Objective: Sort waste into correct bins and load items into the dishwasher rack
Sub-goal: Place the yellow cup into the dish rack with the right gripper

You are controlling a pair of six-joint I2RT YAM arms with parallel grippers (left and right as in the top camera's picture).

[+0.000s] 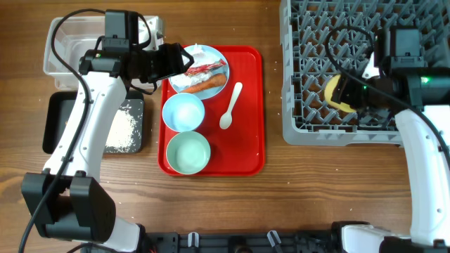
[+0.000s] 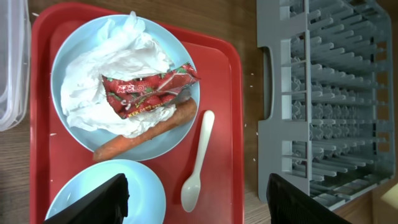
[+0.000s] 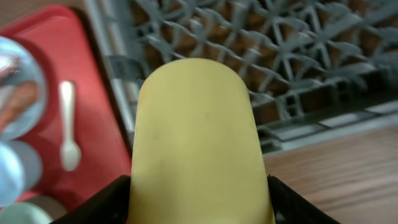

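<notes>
Yellow-loaded on the right: clamps the small yellow cup [image 3: 199,143] between both fingers of the right gripper [image 3: 200,200], lengthwise along them, with the dishwasher rack [image 3: 280,37] below and just past the fingertips. Spreads the left gripper [image 2: 200,202] wide and empty, light-blue plate [image 2: 74,40] ahead of its fingertips with tissue [image 2: 118,56], wrapper [image 2: 146,90] and carrot piece [image 2: 149,129], long axis slanting across the finger gap. Probably calls for a short drop into the rack, right arm nearer.

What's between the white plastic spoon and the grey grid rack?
Only flat red tray and a strip of wooden table with tiny white specks; left wrist view shows it.
</notes>
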